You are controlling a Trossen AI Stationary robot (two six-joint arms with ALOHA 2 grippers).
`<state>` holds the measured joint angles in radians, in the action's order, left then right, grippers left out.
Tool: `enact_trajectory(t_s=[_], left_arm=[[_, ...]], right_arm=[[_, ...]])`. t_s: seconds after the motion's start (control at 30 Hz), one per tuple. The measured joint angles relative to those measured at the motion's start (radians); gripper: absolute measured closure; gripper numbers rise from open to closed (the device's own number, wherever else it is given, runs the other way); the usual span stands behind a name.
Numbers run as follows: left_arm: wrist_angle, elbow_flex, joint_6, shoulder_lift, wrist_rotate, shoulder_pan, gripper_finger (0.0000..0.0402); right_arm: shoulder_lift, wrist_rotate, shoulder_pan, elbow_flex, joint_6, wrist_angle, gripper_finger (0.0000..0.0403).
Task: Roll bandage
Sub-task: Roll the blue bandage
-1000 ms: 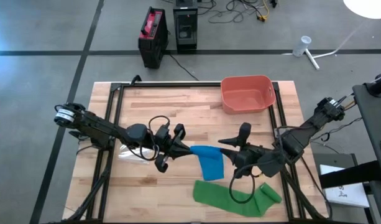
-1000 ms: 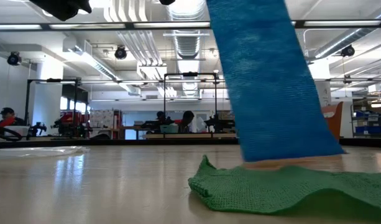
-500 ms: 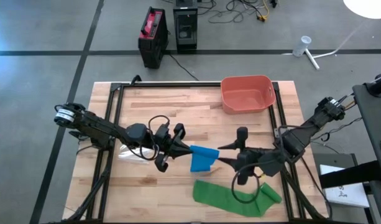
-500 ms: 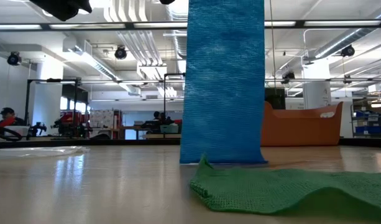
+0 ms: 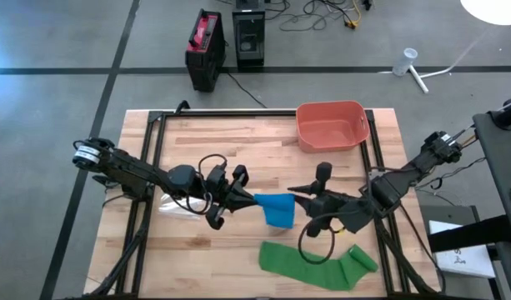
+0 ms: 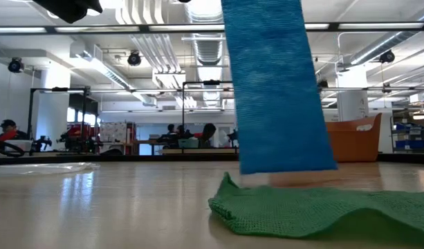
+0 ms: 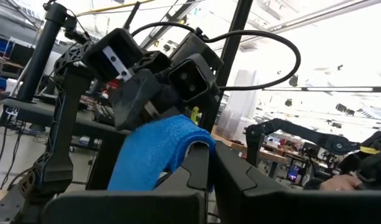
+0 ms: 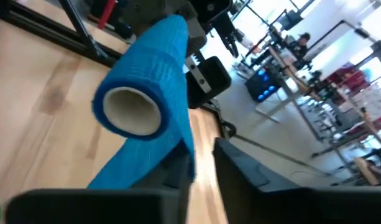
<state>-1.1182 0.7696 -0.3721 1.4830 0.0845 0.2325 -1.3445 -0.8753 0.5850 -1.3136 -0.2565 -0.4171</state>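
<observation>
Blue elastic bandage point(image 5: 278, 210) is shown held above the middle of the wooden table point(image 5: 205, 133), between the two arms. Its rolled end, wound on a pale core point(image 8: 133, 111), is clamped in the closed left hand point(image 5: 243, 200). In the right wrist view, the free tail is seen hanging from the roll down past the right hand point(image 5: 298, 197).

Compared with half a second before, the tail is seen to have swung: in the low view it was then hanging straight down, whereas it now slants towards the right of that picture and its lower edge is lifted clear of the green bandage point(image 6: 322, 211). Over the same interval the right hand has been kept just beside the blue strip. Its fingers point(image 8: 240, 168) are shown nearly together, but whether the fabric is pinched between them cannot be told from these views.

The change is judged to mean that the tail is being taken up again for a further turn. Most of the strip appears unwound, so the rolling is judged to be at an early stage. The green bandage is left flat on the near part of the table, and the orange bin point(image 5: 332, 126) stands at the far edge.
</observation>
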Motion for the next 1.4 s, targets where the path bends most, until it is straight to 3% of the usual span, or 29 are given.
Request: enact_trajectory(t_s=[0.1, 0.47, 0.9, 1.1, 1.4], left_arm=[[0.001, 0.000, -0.004, 0.000, 0.000, 0.000, 0.0402], [0.046, 0.000, -0.006, 0.000, -0.003, -0.001, 0.0401], [0.114, 0.000, 0.024, 0.003, -0.182, -0.001, 0.0401], [0.115, 0.000, 0.042, 0.003, -0.203, 0.000, 0.0401], [0.105, 0.000, 0.049, 0.004, -0.188, 0.007, 0.0401]], right_arm=[[0.000, 0.000, 0.000, 0.000, -0.052, 0.033, 0.0396], [0.040, -0.073, -0.022, -0.006, -0.099, 0.158, 0.0400], [0.045, -0.005, -0.031, -0.006, -0.134, 0.259, 0.0402], [0.046, -0.015, -0.047, -0.005, -0.119, 0.178, 0.0402], [0.048, -0.018, -0.095, 0.008, 0.059, 0.009, 0.0376]])
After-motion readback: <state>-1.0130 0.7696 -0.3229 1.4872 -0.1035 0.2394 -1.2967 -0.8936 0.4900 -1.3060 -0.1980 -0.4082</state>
